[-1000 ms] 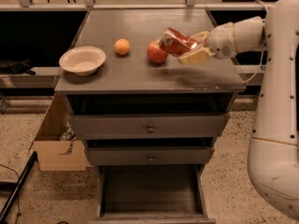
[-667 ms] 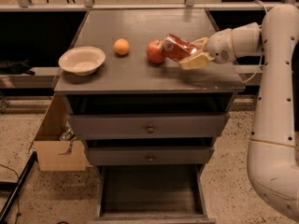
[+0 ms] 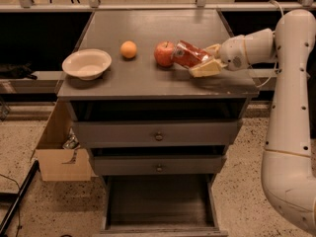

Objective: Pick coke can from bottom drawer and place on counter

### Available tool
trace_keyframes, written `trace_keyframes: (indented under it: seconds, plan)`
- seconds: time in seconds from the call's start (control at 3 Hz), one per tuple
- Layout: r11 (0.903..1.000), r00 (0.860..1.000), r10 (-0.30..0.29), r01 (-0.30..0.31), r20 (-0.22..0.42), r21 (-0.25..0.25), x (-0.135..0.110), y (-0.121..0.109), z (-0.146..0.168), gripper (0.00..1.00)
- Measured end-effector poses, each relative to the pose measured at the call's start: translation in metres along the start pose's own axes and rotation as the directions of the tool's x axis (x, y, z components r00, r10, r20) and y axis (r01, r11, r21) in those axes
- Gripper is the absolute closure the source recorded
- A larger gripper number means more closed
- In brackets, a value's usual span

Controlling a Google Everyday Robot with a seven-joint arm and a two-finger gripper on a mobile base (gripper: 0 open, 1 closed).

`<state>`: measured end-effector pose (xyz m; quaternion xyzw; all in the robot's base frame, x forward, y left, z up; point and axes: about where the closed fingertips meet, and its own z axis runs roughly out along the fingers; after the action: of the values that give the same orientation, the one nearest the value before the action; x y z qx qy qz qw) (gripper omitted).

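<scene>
The coke can [image 3: 188, 55], red and dented, is held tilted in my gripper [image 3: 203, 59] just above the right part of the counter [image 3: 148, 78], close beside a red apple [image 3: 164, 54]. The gripper's pale fingers [image 3: 206, 68] are shut on the can, one above and one below it. My white arm reaches in from the right. The bottom drawer [image 3: 160, 206] is pulled open at the base of the cabinet and its dark floor shows nothing in it.
A cream bowl [image 3: 87, 63] and an orange [image 3: 129, 49] sit on the counter's left half. Two shut grey drawers with round knobs [image 3: 158, 137] are below the top. A cardboard box [image 3: 59, 152] stands on the floor at the cabinet's left.
My gripper with the can has moved lower, closer to the counter surface and the apple.
</scene>
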<state>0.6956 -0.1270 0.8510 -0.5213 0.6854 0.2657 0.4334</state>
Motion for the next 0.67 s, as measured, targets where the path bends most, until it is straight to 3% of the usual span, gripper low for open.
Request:
trace_keyframes:
  seconds: [0.67]
  plan:
    - [1.0000, 1.000, 0.000, 0.000, 0.000, 0.000, 0.0000, 0.0000, 0.0000, 0.59]
